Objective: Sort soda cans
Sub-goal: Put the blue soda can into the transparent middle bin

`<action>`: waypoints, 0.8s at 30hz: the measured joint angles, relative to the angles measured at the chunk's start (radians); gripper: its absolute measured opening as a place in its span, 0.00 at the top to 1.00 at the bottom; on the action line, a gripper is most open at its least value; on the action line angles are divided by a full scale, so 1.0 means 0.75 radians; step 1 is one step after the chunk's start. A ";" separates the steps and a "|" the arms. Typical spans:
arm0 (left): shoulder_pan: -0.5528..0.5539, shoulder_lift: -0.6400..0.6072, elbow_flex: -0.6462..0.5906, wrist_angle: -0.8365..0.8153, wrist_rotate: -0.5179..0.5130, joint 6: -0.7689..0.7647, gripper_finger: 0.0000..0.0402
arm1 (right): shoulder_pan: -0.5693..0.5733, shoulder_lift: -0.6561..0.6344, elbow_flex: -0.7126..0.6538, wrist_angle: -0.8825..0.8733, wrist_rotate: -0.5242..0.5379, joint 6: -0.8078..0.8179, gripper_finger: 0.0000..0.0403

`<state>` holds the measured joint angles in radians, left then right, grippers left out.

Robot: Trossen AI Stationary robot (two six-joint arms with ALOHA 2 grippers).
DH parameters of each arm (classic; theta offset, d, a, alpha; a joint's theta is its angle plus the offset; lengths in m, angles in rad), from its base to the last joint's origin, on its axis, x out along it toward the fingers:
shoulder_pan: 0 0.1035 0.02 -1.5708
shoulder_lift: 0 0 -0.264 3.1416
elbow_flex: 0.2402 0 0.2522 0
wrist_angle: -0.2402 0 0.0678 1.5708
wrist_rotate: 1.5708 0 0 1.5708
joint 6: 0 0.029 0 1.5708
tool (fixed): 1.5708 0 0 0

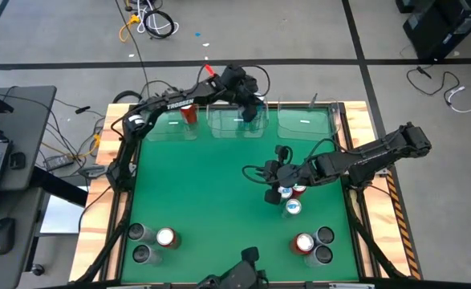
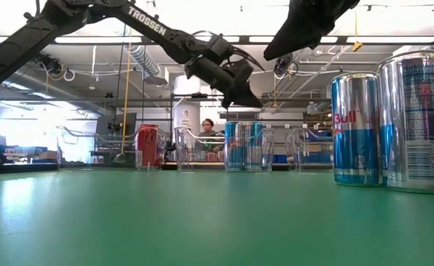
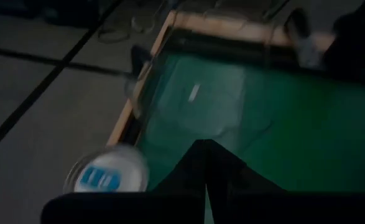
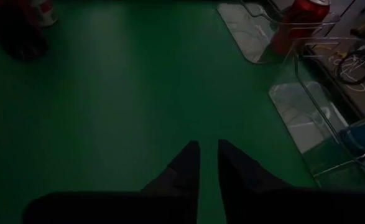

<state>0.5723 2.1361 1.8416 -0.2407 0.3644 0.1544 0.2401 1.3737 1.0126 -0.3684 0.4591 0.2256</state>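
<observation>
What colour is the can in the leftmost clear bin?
Red, a small metal can with a silvery top; the low view shows it best.

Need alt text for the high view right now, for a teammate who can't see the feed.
Overhead view of a green table: the left end effector is over the middle clear bin at the far edge, while the right end effector hovers beside a cluster of soda cans. More cans stand in both near corners.

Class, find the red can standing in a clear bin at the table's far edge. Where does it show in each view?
High view: the red can is at the far edge, left of centre.
Low view: background, left of centre.
Left wrist view: not in it.
Right wrist view: far beyond the fingers, partly cut off.
Shared landmark: the clear bin around it.
</observation>
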 joint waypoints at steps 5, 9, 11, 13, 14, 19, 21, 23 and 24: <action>-0.007 0.000 0.000 0.134 0.081 -0.058 0.98 | 0.000 0.000 0.000 -0.016 0.000 0.000 0.90; -0.022 0.000 0.000 0.276 0.109 -0.095 0.99 | 0.000 0.000 0.000 -0.014 0.000 0.000 0.91; -0.030 -0.001 -0.027 0.417 0.113 -0.118 0.99 | 0.000 0.000 0.000 -0.009 0.007 0.004 0.92; -0.034 -0.008 -0.082 0.569 0.135 -0.168 0.99 | 0.000 0.000 0.000 -0.009 0.040 0.009 0.93; -0.033 -0.013 -0.118 0.636 0.155 -0.194 0.99 | 0.000 0.000 0.000 -0.009 0.060 0.009 0.94; 0.003 -0.088 -0.362 0.979 0.270 -0.297 0.99 | -0.002 0.000 0.000 -0.012 0.085 0.009 0.99; 0.020 -0.145 -0.488 1.097 0.323 -0.344 0.99 | -0.005 0.000 0.000 -0.014 0.085 0.005 0.99; 0.029 -0.210 -0.619 1.207 0.360 -0.361 0.99 | -0.014 0.000 0.000 -0.009 0.085 0.004 0.99; 0.031 -0.254 -0.690 1.252 0.371 -0.363 0.99 | -0.020 0.000 0.000 -0.006 0.085 0.003 1.00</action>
<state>0.5959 1.9455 1.3239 0.6985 0.6424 -0.1175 0.2250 1.3735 1.0126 -0.3730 0.5227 0.2279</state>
